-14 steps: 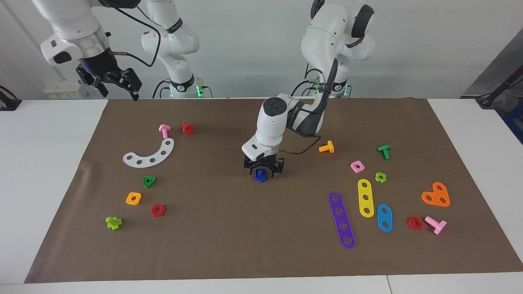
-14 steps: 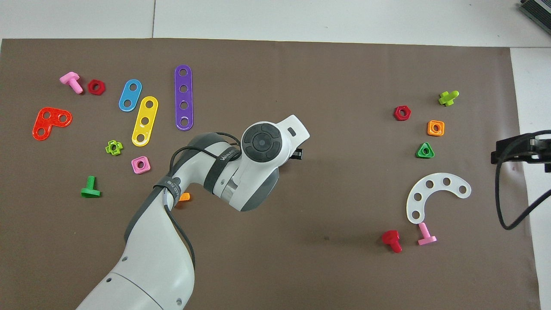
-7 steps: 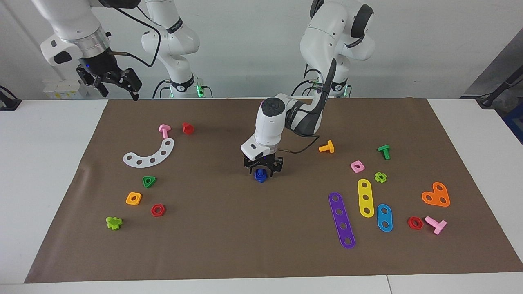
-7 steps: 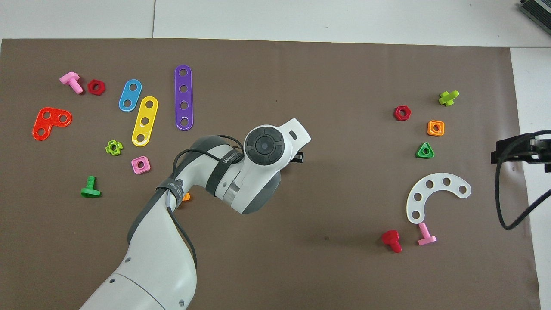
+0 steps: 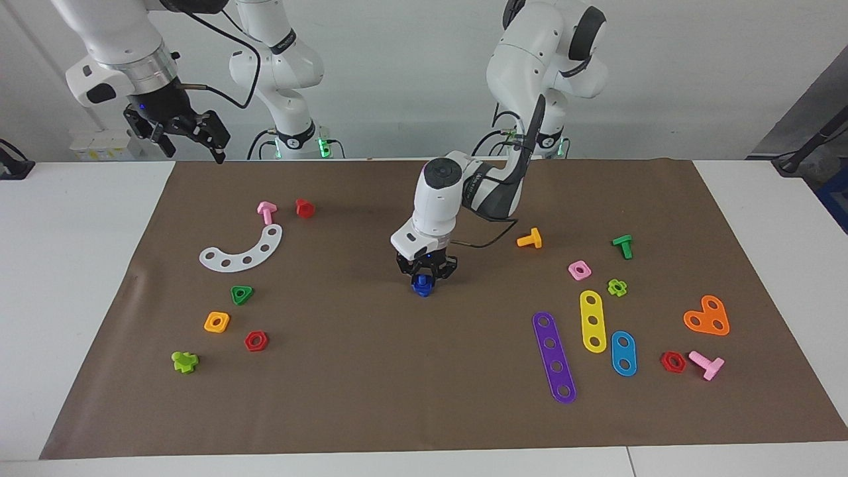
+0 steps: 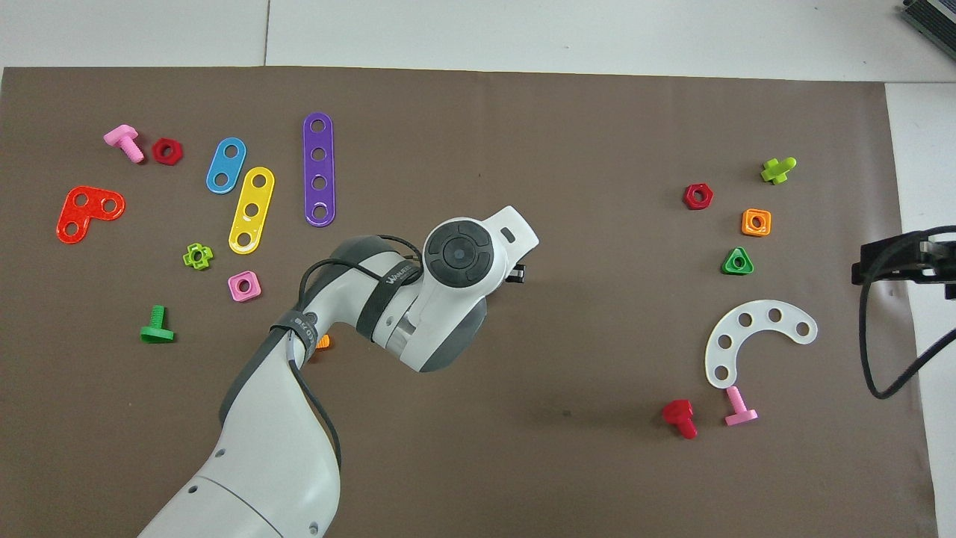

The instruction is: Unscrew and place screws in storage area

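At mid-mat, the left gripper (image 5: 424, 278) is pinching the blue screw (image 5: 421, 285) standing on the brown mat (image 5: 371, 371).
Next it is calling for a twist-off, then carrying toward the white curved strip (image 5: 243, 252); the right gripper (image 5: 192, 142) is waiting, jaws spread.

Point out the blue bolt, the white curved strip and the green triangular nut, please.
blue bolt (image 5: 421, 286), facing view, on its visible lower part under the left gripper.
white curved strip (image 5: 246, 250), facing view, mid-arc between holes.
green triangular nut (image 6: 737, 261), overhead view, on its rim.
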